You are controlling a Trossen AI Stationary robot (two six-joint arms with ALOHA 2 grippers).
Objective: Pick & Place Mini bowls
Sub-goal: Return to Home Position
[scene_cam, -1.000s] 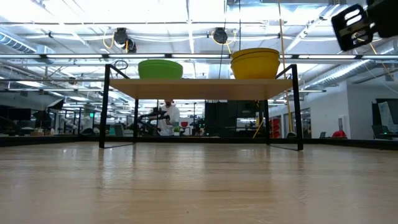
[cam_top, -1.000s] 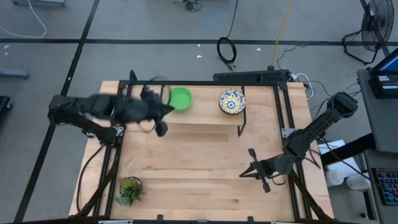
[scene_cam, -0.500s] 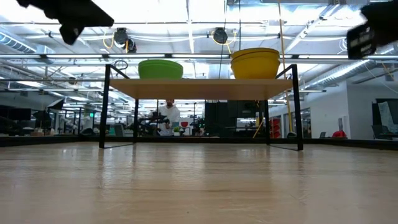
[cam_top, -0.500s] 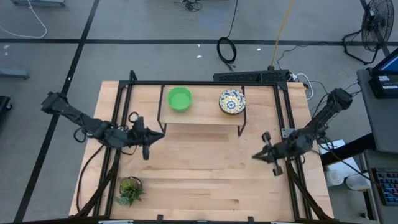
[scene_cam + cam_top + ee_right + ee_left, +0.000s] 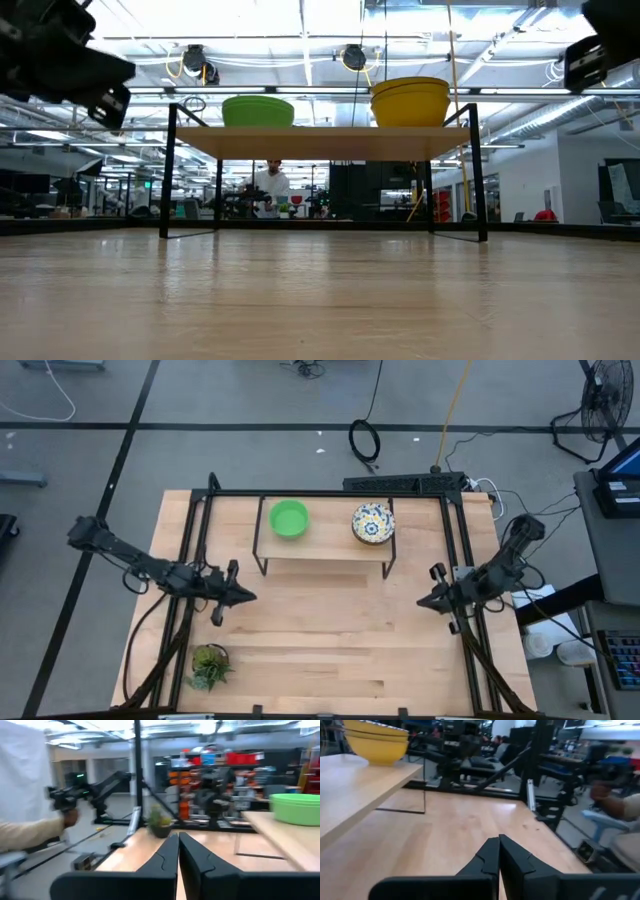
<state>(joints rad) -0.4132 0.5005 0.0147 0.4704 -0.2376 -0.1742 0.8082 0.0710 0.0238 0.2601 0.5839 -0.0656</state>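
A bright green mini bowl [image 5: 290,518] and a floral bowl with yellow outside [image 5: 373,523] stand on their bases on a raised wooden shelf [image 5: 325,550] at the table's far side. The low view shows the same green bowl [image 5: 258,110] and yellow bowl [image 5: 410,102]. In the left wrist view the yellow one [image 5: 375,742] is a nested stack. My left gripper [image 5: 245,597] hovers shut at the table's left side, pointing right, near of the shelf. My right gripper [image 5: 420,603] hovers shut at the right side, pointing left. Both sets of fingertips, left [image 5: 498,840] and right [image 5: 177,836], meet with nothing between them.
A small spiky potted plant [image 5: 209,665] stands at the table's near left corner. A black metal frame [image 5: 455,540] runs around the table edges, and the shelf's thin black legs [image 5: 170,170] stand on the tabletop. A person's sleeve [image 5: 30,837] shows beyond the table.
My left gripper has pulled away from the green bowl on the shelf, toward the table's near and left side, and still points right. My right gripper has moved toward the far edge and the right side. The bowls have stayed where they were.
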